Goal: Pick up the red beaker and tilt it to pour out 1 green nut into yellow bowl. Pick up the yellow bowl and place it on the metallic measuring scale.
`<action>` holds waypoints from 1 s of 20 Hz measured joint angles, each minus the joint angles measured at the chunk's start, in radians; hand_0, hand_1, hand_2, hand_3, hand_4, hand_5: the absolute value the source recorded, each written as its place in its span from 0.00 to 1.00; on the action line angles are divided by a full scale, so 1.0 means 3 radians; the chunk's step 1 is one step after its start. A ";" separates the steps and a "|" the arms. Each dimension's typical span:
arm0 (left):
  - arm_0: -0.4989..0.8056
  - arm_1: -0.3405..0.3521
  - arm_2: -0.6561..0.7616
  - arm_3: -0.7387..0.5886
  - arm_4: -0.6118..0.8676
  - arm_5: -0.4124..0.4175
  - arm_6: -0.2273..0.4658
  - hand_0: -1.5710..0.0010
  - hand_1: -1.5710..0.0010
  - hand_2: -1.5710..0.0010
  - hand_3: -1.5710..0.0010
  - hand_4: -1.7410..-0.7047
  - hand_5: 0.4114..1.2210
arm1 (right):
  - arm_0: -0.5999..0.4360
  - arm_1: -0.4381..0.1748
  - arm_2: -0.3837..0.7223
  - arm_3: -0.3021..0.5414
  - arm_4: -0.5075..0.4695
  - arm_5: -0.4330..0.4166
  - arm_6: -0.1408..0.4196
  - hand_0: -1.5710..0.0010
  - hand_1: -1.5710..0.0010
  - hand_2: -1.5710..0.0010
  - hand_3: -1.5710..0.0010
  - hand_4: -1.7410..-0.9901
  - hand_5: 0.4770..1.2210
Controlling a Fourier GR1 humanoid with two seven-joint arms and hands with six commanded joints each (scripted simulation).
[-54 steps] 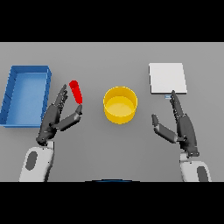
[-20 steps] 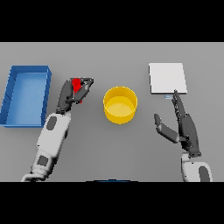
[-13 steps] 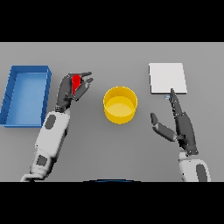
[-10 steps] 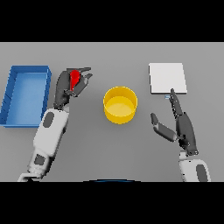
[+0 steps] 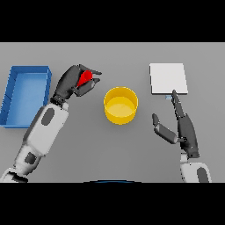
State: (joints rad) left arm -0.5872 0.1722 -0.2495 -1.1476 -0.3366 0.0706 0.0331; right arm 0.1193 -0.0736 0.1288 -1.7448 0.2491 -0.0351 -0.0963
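The red beaker point(image 5: 85, 78) is held in my left hand point(image 5: 70, 82), whose fingers and thumb curl round it; it leans with its top toward the right, left of the yellow bowl. The yellow bowl point(image 5: 120, 105) stands at the middle of the table, and I see nothing green in it. No green nut shows. The metallic measuring scale point(image 5: 168, 78) is a pale square plate at the back right. My right hand point(image 5: 183, 127) hovers open above the table just in front of the scale, fingers straight and pointing away.
A blue open bin point(image 5: 25, 94) lies at the far left, close beside my left forearm. The grey table point(image 5: 118, 149) stretches in front of the bowl.
My left hand closed on the red beaker, lifted it and carried it a little back and right, tipping it toward the bowl. The right hand barely moved.
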 measured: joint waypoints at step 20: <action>-0.1584 0.0376 -0.2045 0.0884 -0.1776 -0.1008 -0.0014 0.00 0.00 0.00 0.00 0.04 1.00 | -0.0048 0.0087 -0.0030 0.0049 -0.0082 -0.0015 0.0040 1.00 1.00 1.00 1.00 0.71 0.24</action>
State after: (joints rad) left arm -1.0622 0.2850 -0.8631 -0.8823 -0.8693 -0.2317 0.0288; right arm 0.1050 -0.0474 0.1199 -1.7303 0.2245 -0.0397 -0.0843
